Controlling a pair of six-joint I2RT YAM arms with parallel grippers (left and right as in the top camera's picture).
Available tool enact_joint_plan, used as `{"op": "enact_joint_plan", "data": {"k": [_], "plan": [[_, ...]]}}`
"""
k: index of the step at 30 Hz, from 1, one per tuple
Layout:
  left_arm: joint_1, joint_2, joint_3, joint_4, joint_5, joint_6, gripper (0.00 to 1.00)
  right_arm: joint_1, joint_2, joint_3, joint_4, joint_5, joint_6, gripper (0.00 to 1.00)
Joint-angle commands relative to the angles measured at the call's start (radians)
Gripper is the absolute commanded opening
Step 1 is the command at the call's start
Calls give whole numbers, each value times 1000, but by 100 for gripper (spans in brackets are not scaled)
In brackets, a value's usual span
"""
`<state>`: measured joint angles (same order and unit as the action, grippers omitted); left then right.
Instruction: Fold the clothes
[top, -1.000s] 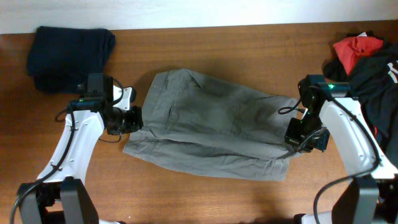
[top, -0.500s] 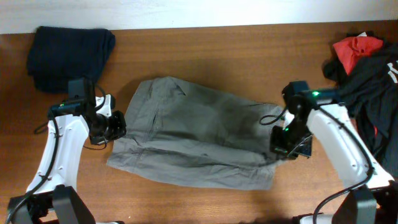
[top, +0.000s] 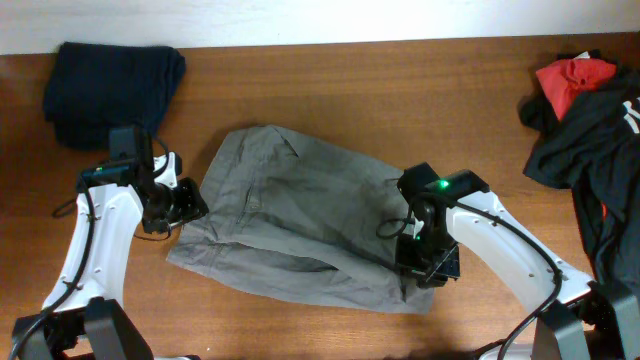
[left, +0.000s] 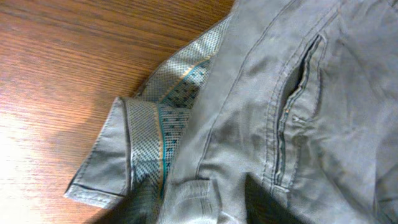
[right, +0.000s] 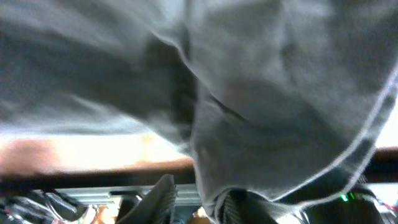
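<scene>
- Left wrist view: the left gripper (left: 196, 200) sits at the waistband corner of the grey-olive garment (left: 360, 124). Its jaws stand well apart, with a lip of cloth lying loose between them, so I read it as parted and pinching nothing.
- Just beyond that lip, the waistband's patterned lining (left: 168, 106) is turned outward, and the pocket slit (left: 298, 87) gapes a little.
- Right wrist view: the right gripper (right: 199, 202) has a hem of the garment (right: 280, 93) hanging down between its fingers, with the cloth raised off the wood. The picture is blurred, and I cannot tell whether it grips or has let go.
- From overhead, the garment (top: 300, 220) lies mid-table, slanted and rumpled, between the left gripper (top: 190, 203) at its waist end and the right gripper (top: 425, 268) at its leg end.
- My judgement is that I am at the laying-out step and no crosswise fold is made yet.
- Next I need the left gripper to close on the cloth at the waist end. Then I need a fresh hold on the leg end to carry it over towards the waistband.
- At the back of the table (top: 400, 90), a navy garment (top: 110, 80) lies on the left and red and black garments (top: 590, 100) on the right, both well apart from my work.
</scene>
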<state>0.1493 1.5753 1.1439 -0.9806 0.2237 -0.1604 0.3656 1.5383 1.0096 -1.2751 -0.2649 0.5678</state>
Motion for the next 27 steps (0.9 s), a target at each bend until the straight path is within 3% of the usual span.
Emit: {"op": "enact_joint_plan", "data": {"k": [1, 6, 10, 11, 12, 22, 27], "plan": [[6, -20, 26, -1, -68, -16, 55, -10, -10, -5, 33, -6, 17, 37], [6, -33, 92, -11, -84, -52, 54, -86, -10, -4, 38, 60, 13, 48], [-7, -52, 137, -22, -73, -53, 22, -135, -10, -5, 75, 62, 9, 48], [-23, -50, 135, -19, -31, -53, 7, -136, -10, -6, 108, 42, 9, 47], [-38, -43, 133, -19, -1, -53, 1, -135, -9, -6, 126, 29, 8, 45], [-163, 162, 107, 10, 30, -52, 1, -129, 22, -14, 198, 21, 10, 10], [-161, 265, 106, -50, 50, -52, 1, -129, 24, -63, 237, 17, 10, 11]]}}
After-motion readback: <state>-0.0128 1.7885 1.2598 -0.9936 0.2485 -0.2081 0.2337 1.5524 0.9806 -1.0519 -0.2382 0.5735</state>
